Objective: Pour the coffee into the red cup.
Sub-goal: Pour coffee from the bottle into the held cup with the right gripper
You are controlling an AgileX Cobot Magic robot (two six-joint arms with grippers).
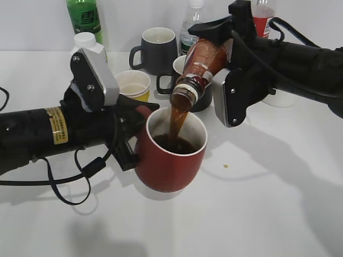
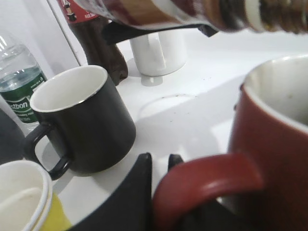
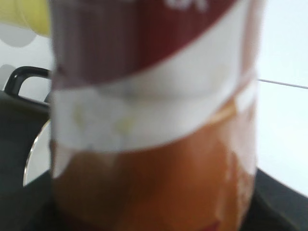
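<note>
The pour is under way: the right gripper [image 1: 222, 51] clamps the tilted coffee bottle [image 1: 201, 67], its stream falling into the red cup [image 1: 171, 155]. The left gripper [image 1: 140, 136] is closed on the cup's handle (steadying it). Next, I'd judge, tip the bottle upright before the cup brims

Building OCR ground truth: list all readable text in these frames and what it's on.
"tbon": partial word, water bottle label.
Green bottle: pale characters, too small to read.
Coffee bottle label: blurred, unreadable.
Left arm's yellow sticker: print too small.
Cola bottle label: unreadable.

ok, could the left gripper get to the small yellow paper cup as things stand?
Probably not right now: the left gripper is shut on the wide dark red ceramic mug's handle mid-pour. The small yellow paper cup sits close behind that arm with nothing between, so only the grip blocks it.
</note>
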